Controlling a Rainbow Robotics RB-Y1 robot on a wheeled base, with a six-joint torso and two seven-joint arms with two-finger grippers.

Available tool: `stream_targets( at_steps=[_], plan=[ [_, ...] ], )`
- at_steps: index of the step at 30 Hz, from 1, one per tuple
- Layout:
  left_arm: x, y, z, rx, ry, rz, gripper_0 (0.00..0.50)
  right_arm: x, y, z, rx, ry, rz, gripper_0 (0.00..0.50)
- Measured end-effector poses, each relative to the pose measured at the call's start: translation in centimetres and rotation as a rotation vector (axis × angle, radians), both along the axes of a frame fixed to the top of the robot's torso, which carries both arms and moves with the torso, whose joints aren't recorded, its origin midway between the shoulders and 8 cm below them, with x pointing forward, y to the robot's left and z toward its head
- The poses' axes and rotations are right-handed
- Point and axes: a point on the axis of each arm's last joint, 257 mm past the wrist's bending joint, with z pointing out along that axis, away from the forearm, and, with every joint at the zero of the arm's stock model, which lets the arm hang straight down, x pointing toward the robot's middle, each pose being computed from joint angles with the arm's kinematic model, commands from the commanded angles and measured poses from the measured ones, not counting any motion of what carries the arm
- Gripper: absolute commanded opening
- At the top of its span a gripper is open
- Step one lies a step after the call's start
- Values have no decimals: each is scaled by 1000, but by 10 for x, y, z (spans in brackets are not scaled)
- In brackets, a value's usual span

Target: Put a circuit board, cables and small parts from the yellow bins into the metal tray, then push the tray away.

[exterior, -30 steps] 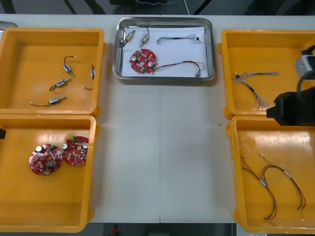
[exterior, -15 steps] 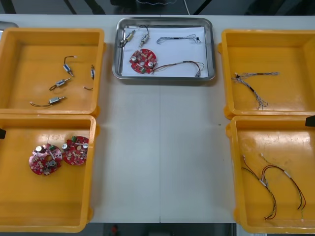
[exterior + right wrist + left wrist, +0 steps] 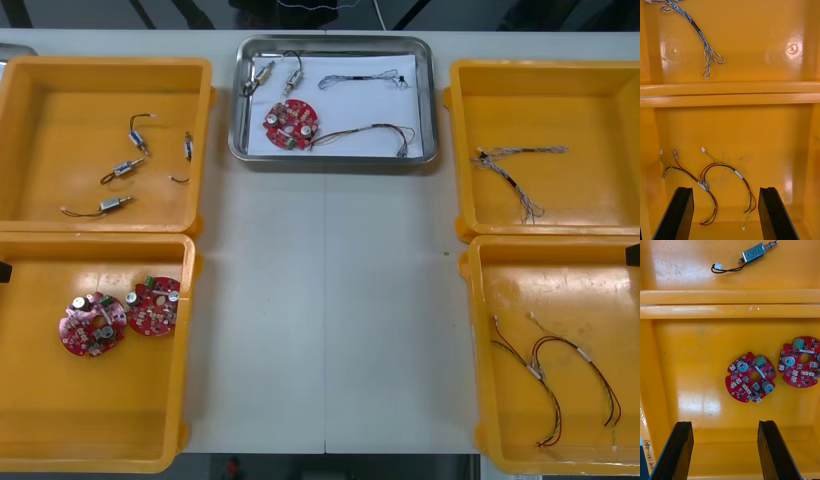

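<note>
The left pincer (image 3: 724,423) hangs with its two black fingers (image 3: 679,446) spread wide and nothing between them. The right pincer (image 3: 726,189) is likewise spread and empty. From above, the left arm (image 3: 3,271) is a dark sliver at nine o'clock and the right arm (image 3: 633,255) one at three o'clock.

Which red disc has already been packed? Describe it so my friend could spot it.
Find the metal tray at the table's far middle, between the yellow bins. The round red circuit board lies on its white inside, toward the near left. The other two boards sit side by side in the near left bin.
</note>
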Motion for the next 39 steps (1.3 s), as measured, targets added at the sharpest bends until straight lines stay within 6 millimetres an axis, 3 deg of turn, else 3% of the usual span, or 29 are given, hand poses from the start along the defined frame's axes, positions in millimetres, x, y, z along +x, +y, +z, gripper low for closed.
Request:
stream_targets(
  at_steps=[39],
  plan=[
    [0,0,0,0,0,0,500,-2,-2,-2,-6,8,-4,500]
  ],
)
